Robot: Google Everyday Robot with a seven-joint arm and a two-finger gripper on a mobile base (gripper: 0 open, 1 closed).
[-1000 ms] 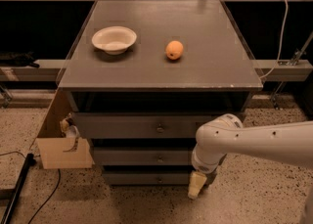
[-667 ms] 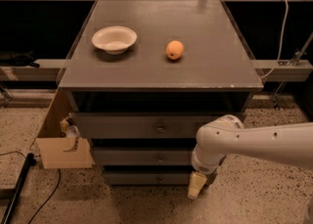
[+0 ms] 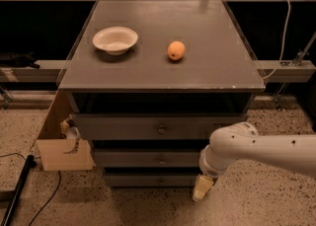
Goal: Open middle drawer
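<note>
The middle drawer (image 3: 133, 159), second of three in the front of the desk (image 3: 212, 69) carrying a white bowl (image 3: 115, 40) and an orange fruit (image 3: 176, 51), sits pushed in, while the claw (image 3: 202, 189) hangs low at the right end of the lowest drawer (image 3: 143, 179), its jaws open.

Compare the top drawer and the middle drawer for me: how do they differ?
The top drawer has a taller front than the middle drawer. The top drawer's front also reaches further left than the middle drawer's. Both are dark grey with a small round centre knob, and both look shut. The gripper hangs low near the floor, to the right, below both knobs and touching neither.
</note>
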